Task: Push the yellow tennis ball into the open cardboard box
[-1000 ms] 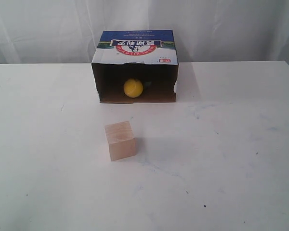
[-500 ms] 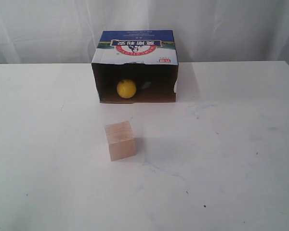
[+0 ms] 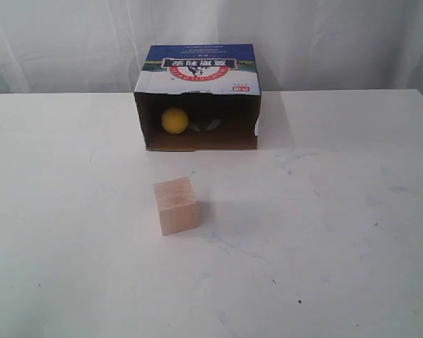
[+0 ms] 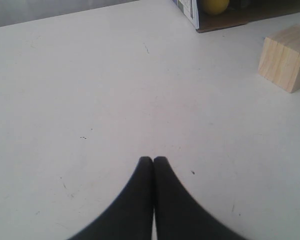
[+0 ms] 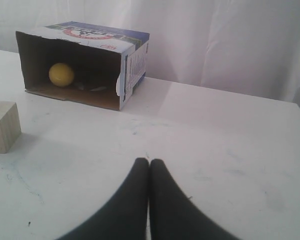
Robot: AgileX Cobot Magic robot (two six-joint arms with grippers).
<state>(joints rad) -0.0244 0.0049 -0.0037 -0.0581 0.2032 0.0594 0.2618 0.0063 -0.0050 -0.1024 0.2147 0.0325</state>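
Note:
The yellow tennis ball point(image 3: 174, 120) lies inside the open cardboard box point(image 3: 197, 70), on the left side of its dark interior. The box stands at the back of the table with its blue-and-white printed face upward. In the right wrist view the ball point(image 5: 61, 74) shows deep in the box point(image 5: 132, 65); in the left wrist view only part of the ball point(image 4: 214, 5) and a box corner point(image 4: 190, 10) show. My left gripper point(image 4: 153, 159) and right gripper point(image 5: 149, 161) are both shut on nothing, well above bare table, far from the box. Neither arm appears in the exterior view.
A pale wooden cube point(image 3: 175, 205) stands on the white table point(image 3: 338, 211) in front of the box, also seen as the cube point(image 4: 286, 57) in the left wrist view and the cube point(image 5: 2, 126) in the right. White curtains hang behind the table.
The ball has rolled left and deeper inside the box. The cube and box have not moved.

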